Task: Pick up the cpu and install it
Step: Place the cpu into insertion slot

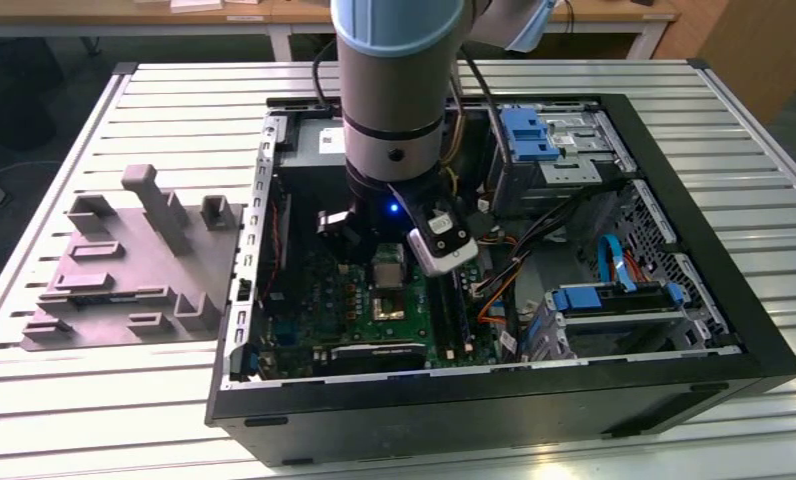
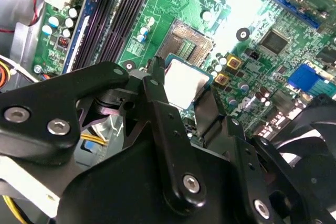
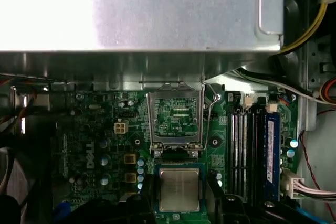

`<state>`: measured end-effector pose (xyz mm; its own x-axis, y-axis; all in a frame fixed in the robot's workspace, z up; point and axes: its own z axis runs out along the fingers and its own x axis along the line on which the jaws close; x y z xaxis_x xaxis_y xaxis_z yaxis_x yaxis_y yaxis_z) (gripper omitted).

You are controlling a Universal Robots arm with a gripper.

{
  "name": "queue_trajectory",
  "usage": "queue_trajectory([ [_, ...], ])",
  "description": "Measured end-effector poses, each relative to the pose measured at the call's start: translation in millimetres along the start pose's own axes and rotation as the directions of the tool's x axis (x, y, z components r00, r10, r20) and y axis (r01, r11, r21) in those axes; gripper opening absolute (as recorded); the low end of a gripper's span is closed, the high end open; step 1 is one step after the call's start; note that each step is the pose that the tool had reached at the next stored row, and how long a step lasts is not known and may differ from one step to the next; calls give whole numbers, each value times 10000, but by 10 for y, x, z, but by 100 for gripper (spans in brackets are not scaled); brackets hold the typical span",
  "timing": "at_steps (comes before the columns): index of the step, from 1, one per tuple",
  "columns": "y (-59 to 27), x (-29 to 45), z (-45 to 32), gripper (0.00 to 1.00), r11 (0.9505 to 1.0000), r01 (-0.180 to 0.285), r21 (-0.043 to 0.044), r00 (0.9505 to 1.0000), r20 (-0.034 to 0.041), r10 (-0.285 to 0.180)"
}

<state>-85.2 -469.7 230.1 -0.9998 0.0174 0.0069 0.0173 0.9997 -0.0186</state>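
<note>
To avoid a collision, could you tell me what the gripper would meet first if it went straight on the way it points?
Probably the motherboard, at or just beside the open socket. The cpu held in the gripper fingers would touch first. Depth is unclear.

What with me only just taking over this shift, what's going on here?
The arm's gripper is shut on the cpu, holding it over the motherboard inside the open computer case. The socket nearby stands open and empty, so the chip is not seated yet.
</note>
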Motion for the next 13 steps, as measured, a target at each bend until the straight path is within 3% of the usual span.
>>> queue_trajectory([
  [6, -34, 0, 94, 47, 10000, -3, -3, 10000, -10, 3],
  [13, -79, -1, 215, 47, 10000, 19, -6, 10000, -70, -19],
])
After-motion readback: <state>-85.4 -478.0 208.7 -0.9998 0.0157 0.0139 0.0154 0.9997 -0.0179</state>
